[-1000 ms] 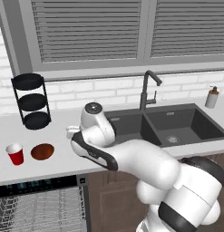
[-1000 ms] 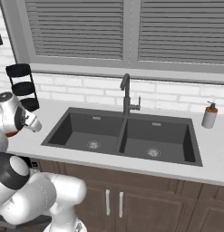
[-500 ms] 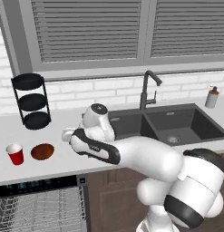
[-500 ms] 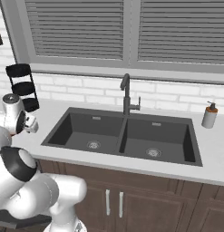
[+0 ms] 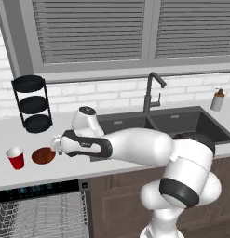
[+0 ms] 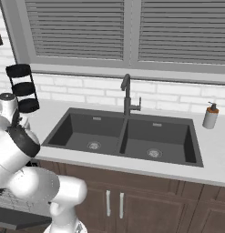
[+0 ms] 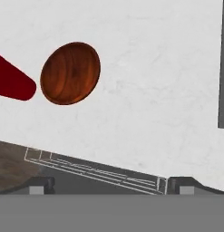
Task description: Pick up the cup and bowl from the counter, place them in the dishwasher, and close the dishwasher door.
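Note:
The red cup [image 5: 15,158] stands near the counter's [image 5: 135,160] left end, with the brown bowl [image 5: 43,155] just right of it. My gripper [image 5: 56,146] hovers beside the bowl's right edge, a little above the worktop. In the hand view the bowl [image 7: 70,72] lies upper left and the cup [image 7: 11,84] further left. The gripper [image 7: 111,186] is open, its fingertips [image 7: 41,185] wide apart and nothing between them. Below the counter the dishwasher [image 5: 37,191] stands open with its wire rack [image 5: 39,216] showing. The dishwasher door [image 6: 20,219] lies folded down.
A black three-tier stand [image 5: 31,103] sits at the back left of the counter. The dark double sink [image 5: 172,123] with its faucet [image 5: 153,90] lies to the right, and a soap dispenser [image 5: 219,99] stands at the far right. Brown cabinets [image 6: 132,202] run under the sink.
The arm has stretched out to the left and lowered, bringing the hand from near the sink's left edge to just beside the bowl. The gripper stayed open.

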